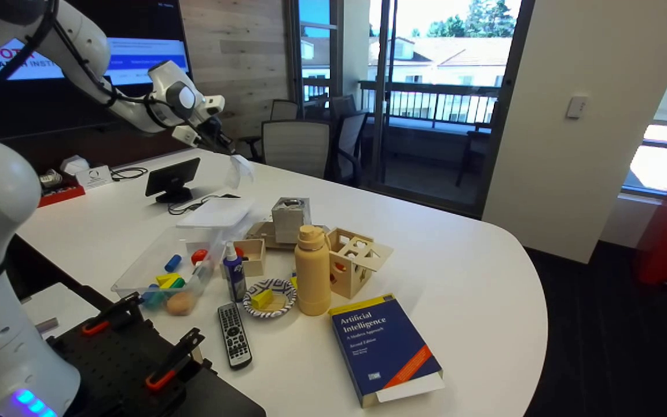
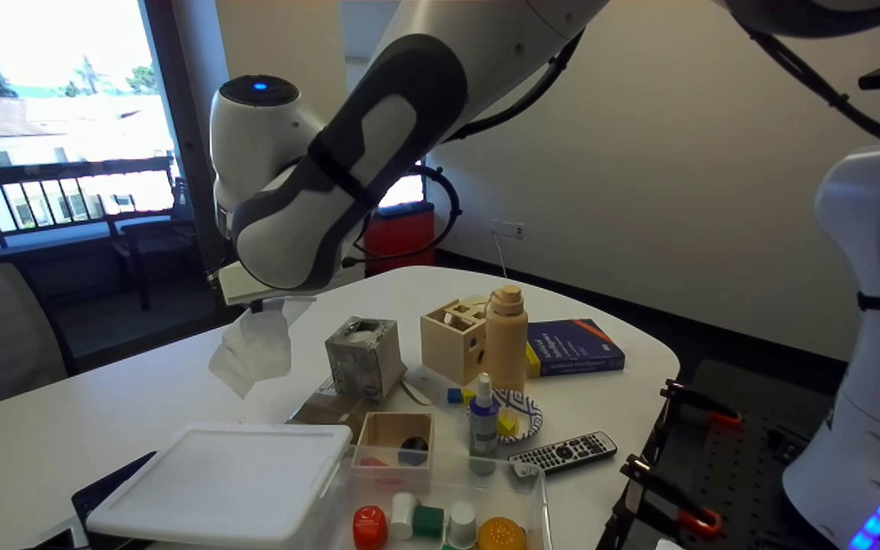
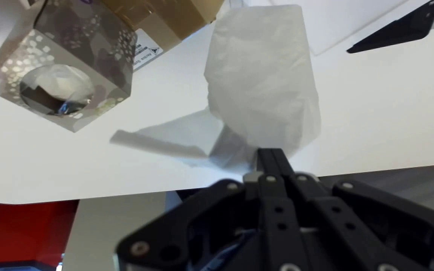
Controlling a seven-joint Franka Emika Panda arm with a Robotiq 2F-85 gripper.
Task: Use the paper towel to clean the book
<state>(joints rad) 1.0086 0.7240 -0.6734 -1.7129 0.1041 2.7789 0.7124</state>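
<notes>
My gripper [image 3: 273, 151] is shut on a thin white paper towel [image 3: 262, 75], pinched at one edge, with its loose sheet spreading from the fingertips. In both exterior views the paper towel [image 1: 239, 170] [image 2: 257, 344] hangs in the air above the far part of the table. The gripper [image 1: 231, 152] is tilted downward there. The blue book [image 1: 383, 347] [image 2: 574, 347] with a yellow spine and red corner band lies flat near the rounded table end, well away from the gripper. The book is out of the wrist view.
A tissue box [image 1: 290, 220] stands near a yellow bottle [image 1: 314, 272] and a wooden shape box [image 1: 352, 269]. A spray bottle [image 1: 234, 272], patterned bowl [image 1: 270, 313], remote [image 1: 234, 336], wooden box [image 2: 396, 443] and clear bin [image 2: 448, 477] of toys are close by. A white lid [image 2: 226, 481] lies behind.
</notes>
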